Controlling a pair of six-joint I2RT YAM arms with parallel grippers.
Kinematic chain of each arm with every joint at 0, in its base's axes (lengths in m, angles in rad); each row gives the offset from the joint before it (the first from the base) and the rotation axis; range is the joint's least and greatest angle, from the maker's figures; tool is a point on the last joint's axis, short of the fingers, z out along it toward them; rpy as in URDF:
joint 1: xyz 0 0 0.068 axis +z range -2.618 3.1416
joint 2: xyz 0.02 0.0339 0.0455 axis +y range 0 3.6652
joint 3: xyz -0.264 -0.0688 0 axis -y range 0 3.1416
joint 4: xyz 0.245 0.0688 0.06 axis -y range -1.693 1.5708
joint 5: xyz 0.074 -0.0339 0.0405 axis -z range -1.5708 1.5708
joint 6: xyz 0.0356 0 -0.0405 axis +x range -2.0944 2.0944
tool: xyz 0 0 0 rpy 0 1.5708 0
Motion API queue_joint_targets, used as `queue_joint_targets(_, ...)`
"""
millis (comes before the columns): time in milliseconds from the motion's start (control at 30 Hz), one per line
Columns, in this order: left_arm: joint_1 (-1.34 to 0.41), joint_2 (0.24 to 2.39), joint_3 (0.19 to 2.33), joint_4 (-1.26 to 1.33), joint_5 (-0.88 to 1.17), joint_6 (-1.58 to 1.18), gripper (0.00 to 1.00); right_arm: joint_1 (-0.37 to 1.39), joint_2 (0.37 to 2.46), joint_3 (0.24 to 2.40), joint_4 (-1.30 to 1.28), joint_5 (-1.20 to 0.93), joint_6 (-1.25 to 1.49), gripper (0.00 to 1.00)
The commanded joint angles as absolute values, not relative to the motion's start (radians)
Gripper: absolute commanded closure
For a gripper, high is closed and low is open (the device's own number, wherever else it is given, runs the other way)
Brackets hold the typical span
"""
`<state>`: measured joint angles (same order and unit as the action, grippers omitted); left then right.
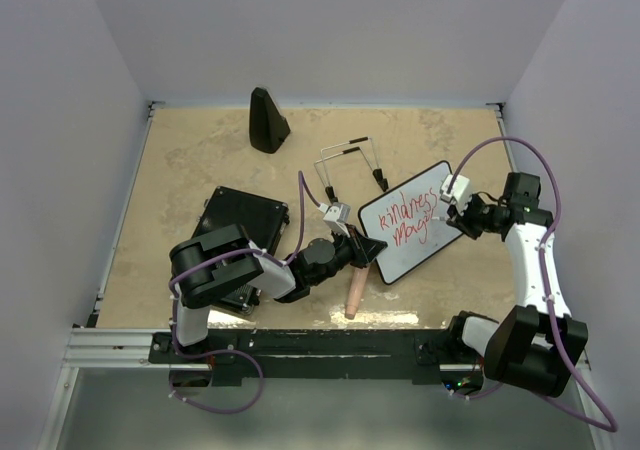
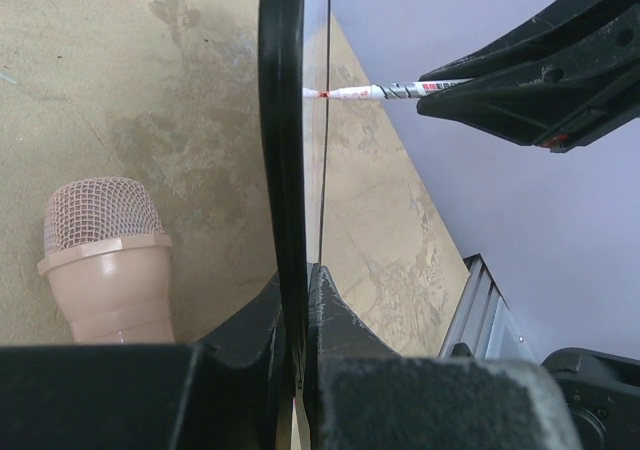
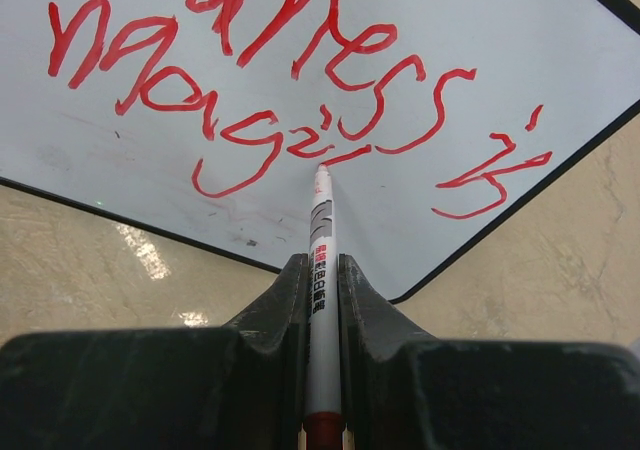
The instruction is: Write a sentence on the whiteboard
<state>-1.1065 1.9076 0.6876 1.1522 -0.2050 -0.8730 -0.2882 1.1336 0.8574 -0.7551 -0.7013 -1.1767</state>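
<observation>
Whiteboard (image 1: 410, 225) with red handwriting, right of centre in the top view, held between two arms.

On the tan table (image 1: 200, 160) a black flat case (image 1: 245, 232) lies at centre left, partly under the left arm. The whiteboard sits slanted in the frame, and black wire legs (image 1: 345, 160) show beyond its upper left side. A black cone (image 1: 267, 120) stands at upper centre. The left gripper (image 1: 370, 253) is shut narrow on the board's lower left edge; in the left wrist view the black frame (image 2: 283, 120) runs between its fingers. A pink microphone (image 1: 354, 295) lies on the table just below that gripper. The right gripper (image 1: 457, 210) clamps a thin marker (image 3: 320, 220), whose tip touches the red writing.
</observation>
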Motion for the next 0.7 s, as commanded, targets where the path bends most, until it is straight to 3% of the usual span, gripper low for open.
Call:
queue_joint_targets(0, -1.115, 1.913, 0.696, 1.216, -0.166, -0.822, 1.00, -0.282, 1.132, 0.838, -0.734, -0.675, -1.154, 1.00)
queue_joint_targets(267, -1.115, 1.911, 0.695, 1.213, -0.163, -0.822, 1.00, -0.284, 1.100, 0.831, -0.618, -0.587, -1.022, 1.00)
queue_joint_targets(500, -1.115, 1.907, 0.689, 1.213, -0.169, -0.827, 1.00, -0.287, 1.011, 0.942, -0.955, -0.773, -1.207, 1.00)
queue_joint_targets(667, -1.117, 1.910, 0.689, 1.215, -0.166, -0.833, 1.00, -0.287, 0.959, 0.948, -1.000, -0.790, -1.242, 1.00)
